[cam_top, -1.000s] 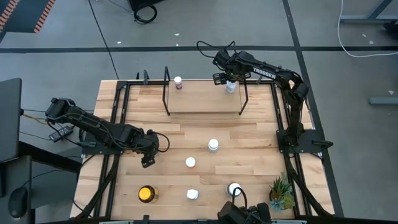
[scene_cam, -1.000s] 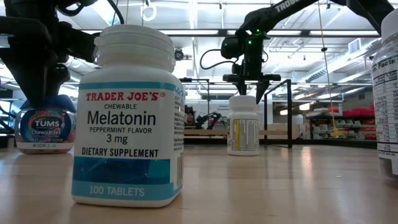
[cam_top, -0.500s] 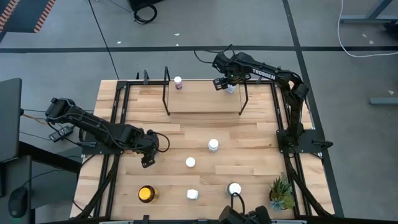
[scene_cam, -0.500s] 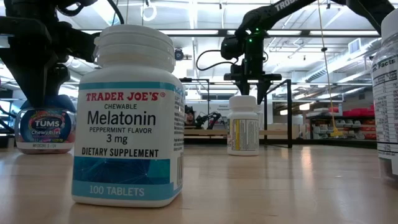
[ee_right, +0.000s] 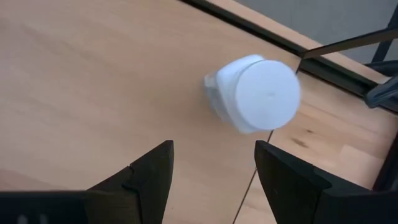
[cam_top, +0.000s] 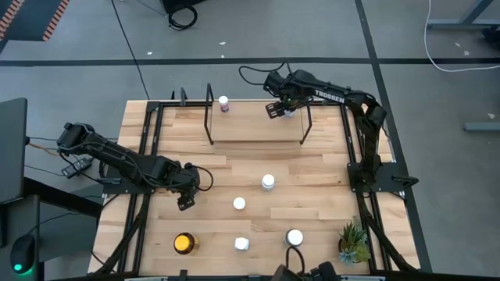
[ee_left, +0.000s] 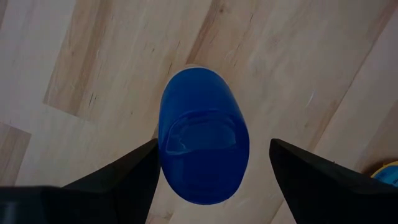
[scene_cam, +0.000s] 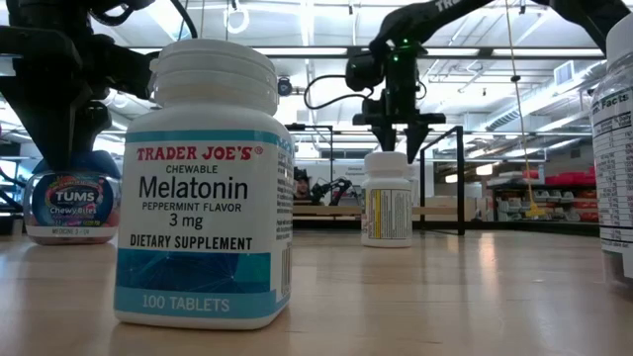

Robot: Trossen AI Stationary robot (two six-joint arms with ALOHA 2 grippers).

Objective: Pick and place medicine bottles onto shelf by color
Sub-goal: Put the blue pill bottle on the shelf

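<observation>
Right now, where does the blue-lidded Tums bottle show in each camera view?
Low view: Tums bottle at far left, under the left gripper.
Left wrist view: centre, blue lid between the open jaws.
High view: hidden beneath the left gripper, left of table centre.
Right wrist view: not in it; the right gripper is over the shelf.
Shared landmark: the left gripper.
</observation>
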